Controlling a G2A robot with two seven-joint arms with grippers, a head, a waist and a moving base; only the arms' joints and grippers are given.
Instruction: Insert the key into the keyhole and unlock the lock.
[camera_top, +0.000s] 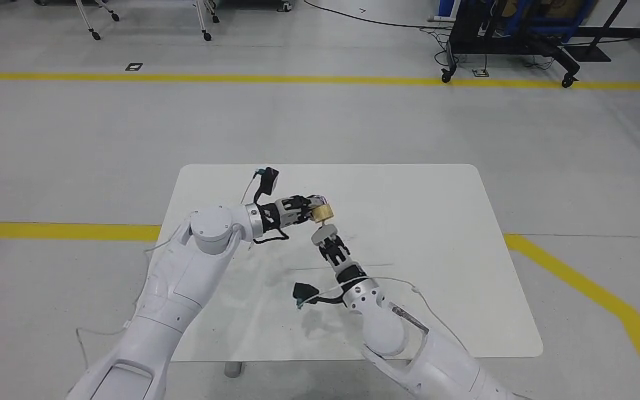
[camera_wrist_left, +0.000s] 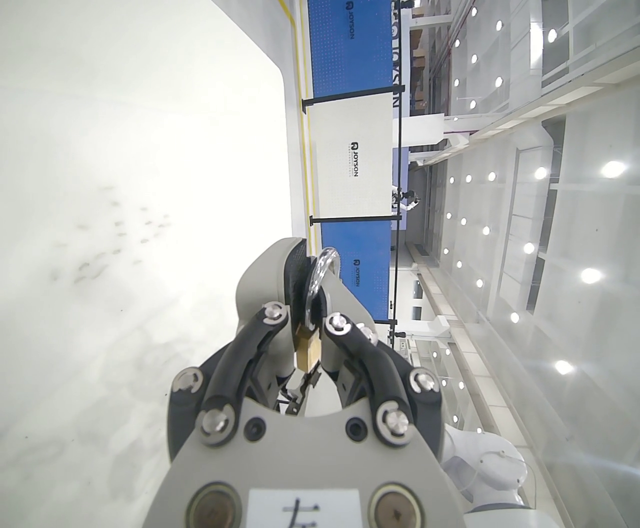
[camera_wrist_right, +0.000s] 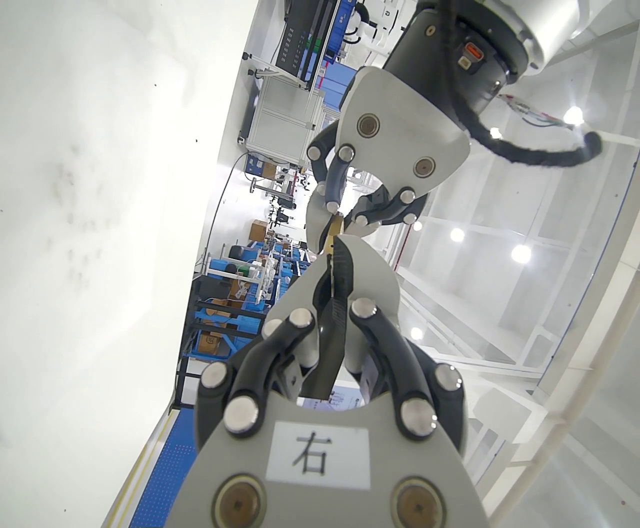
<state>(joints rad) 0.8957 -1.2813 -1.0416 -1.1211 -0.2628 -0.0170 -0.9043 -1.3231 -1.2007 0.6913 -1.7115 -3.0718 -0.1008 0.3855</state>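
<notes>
In the top view, left of centre, the left tool (camera_top: 308, 209) clamped the brass lock (camera_top: 322, 211) above the tabletop (camera_top: 430, 230). Just below it, the right tool (camera_top: 323, 238) pinched the key (camera_wrist_right: 331, 310), whose tip was in the lock. Insertion seemed to be in hand. The next move called for turning the blade in the keyhole, which was hidden. Nothing stood between them.

Brass lock (camera_wrist_left: 307, 348) is held btwn the fingers of the left gripper (camera_wrist_left: 316, 287), clamped from both sides. Its silver shackle (camera_wrist_left: 321, 270) is seen sticking out past the fingertips. White table (camera_wrist_left: 125, 150) w/ faint dark smudges (camera_wrist_left: 117, 235) is seen alongside; blue & white panels (camera_wrist_left: 350, 165) beyond its edge.
</notes>
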